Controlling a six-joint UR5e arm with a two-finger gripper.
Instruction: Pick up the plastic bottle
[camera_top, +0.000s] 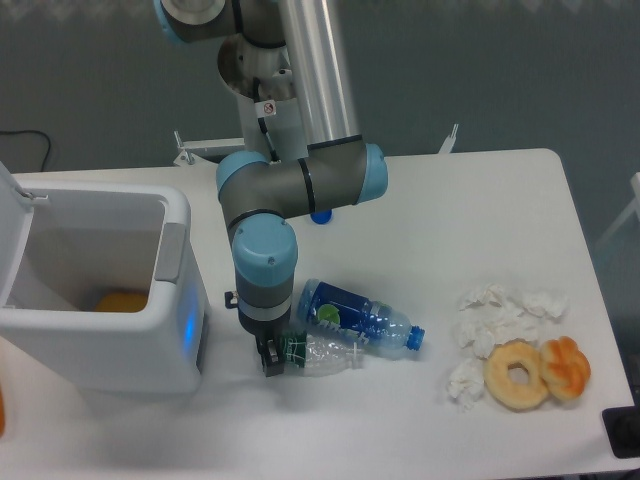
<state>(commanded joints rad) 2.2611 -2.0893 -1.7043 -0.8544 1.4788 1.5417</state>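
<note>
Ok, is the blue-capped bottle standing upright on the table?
No, the blue-capped bottle lies on its side, cap pointing right, beside the small plastic bottle.
</note>
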